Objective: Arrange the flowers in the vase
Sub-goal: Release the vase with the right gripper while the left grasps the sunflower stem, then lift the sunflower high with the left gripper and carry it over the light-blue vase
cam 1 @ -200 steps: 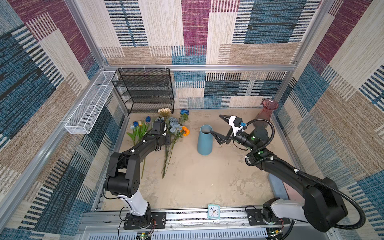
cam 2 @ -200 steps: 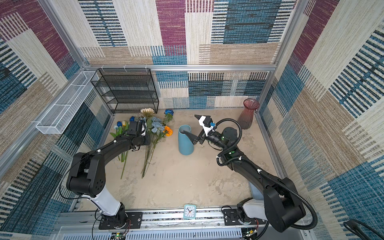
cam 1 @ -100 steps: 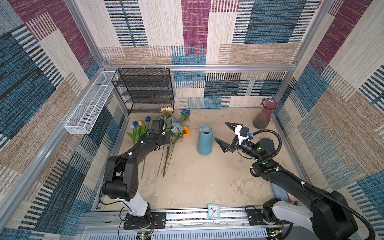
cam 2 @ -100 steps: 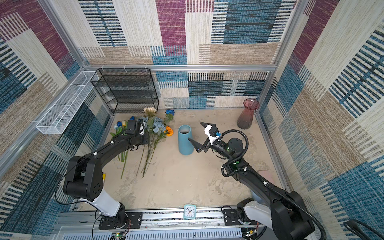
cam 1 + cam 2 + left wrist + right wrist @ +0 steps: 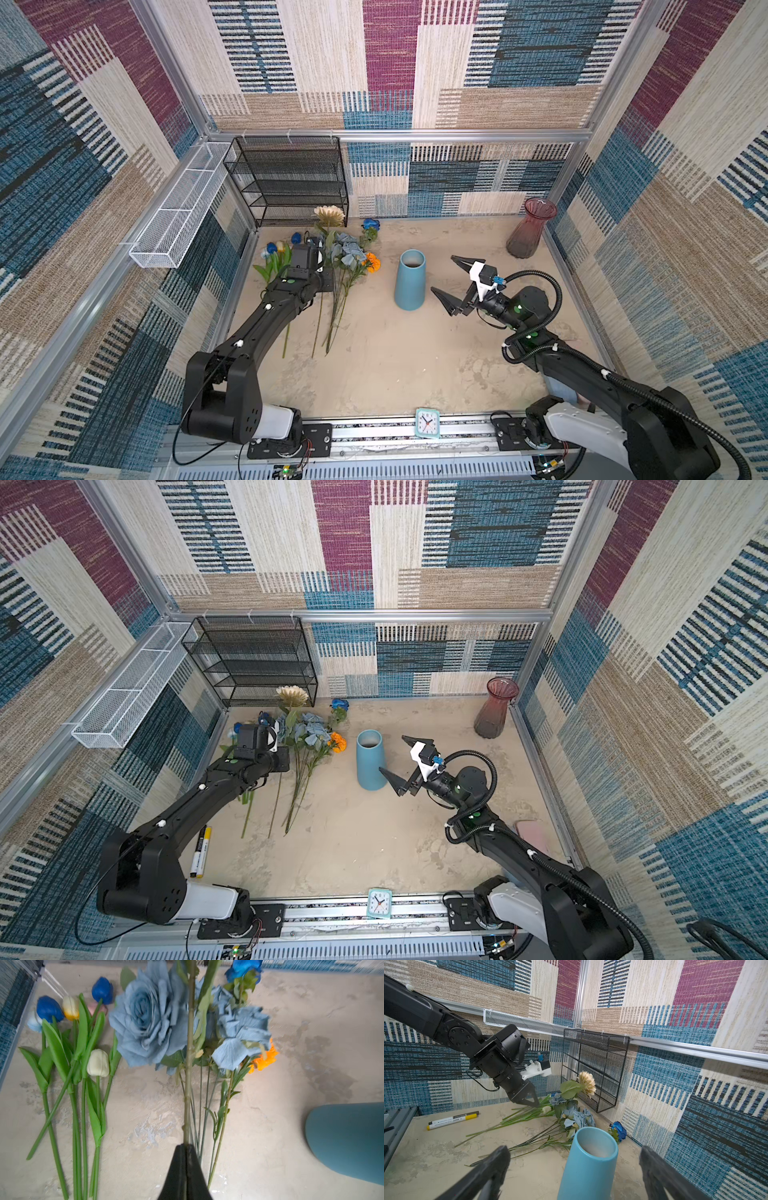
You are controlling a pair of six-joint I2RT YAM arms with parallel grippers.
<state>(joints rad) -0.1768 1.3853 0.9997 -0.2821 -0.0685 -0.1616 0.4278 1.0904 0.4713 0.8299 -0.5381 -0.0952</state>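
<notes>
By the left wall we see the tulips [image 5: 276, 253] lying flat on the table [image 5: 395, 374]. Just beside them our left gripper [image 5: 185, 1146] has its jaws pressed together, pinching the stem of the cream sunflower [image 5: 329, 215], whose head sits near the black rack [image 5: 291, 178]. Next lie the dusty-blue roses [image 5: 347, 249], the orange bloom [image 5: 372, 262] and the deep-blue rose [image 5: 371, 224]. The blue vase [image 5: 410, 280] stands upright mid-table, and our right gripper [image 5: 442, 273] hangs near it with jaws spread wide

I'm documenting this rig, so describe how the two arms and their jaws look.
Left arm and right arm: matte black, white bases, green joint dots, white wrist brackets, black pointed wedge jaws. Ribbed black hose loops along the right one.
</notes>
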